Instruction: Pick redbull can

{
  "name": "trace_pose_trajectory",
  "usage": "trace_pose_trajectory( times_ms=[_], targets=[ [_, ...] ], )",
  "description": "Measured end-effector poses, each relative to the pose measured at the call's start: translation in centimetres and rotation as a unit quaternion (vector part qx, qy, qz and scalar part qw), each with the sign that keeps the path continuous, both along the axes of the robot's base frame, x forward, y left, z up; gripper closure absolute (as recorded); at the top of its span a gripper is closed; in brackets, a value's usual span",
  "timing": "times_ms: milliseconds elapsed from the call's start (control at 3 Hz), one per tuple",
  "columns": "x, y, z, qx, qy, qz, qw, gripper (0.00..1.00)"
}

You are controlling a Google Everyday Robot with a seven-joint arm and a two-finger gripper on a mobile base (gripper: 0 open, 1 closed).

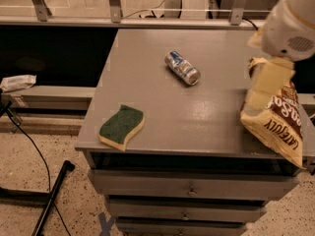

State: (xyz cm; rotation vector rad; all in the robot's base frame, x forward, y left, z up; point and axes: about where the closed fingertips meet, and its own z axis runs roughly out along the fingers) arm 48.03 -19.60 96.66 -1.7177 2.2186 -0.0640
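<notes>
One slim silver-and-blue metal redbull can lying sideways on grey table, green sponge front-left of can, cream claw well right of can, overlapping brown-and-cream crinkled snack bag, claw spread impossible to tell.

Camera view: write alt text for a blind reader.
A can lies on its side on a grey cabinet. The end effector hangs at the right edge, in front of a snack bag; a sponge sits near the front left.

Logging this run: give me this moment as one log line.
redbull can: on its side on cabinet top, ungrasped | gripper: at right edge by snack bag, apart from can | green sponge: front left
</notes>
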Motion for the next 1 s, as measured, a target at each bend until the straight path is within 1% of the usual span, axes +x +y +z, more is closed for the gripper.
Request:
trace_pose_trajectory(
  times_ms=[333,667,1000],
  targets=[
    [6.3,3.2,-1.2,0.000,0.012,-0.009,0.9999,0.00],
    [13.2,8.1,-2.2,0.003,0.020,-0.025,0.9995,0.00],
    [18.3,11.8,-4.0,0.002,0.027,-0.058,0.9979,0.00]
  ],
)
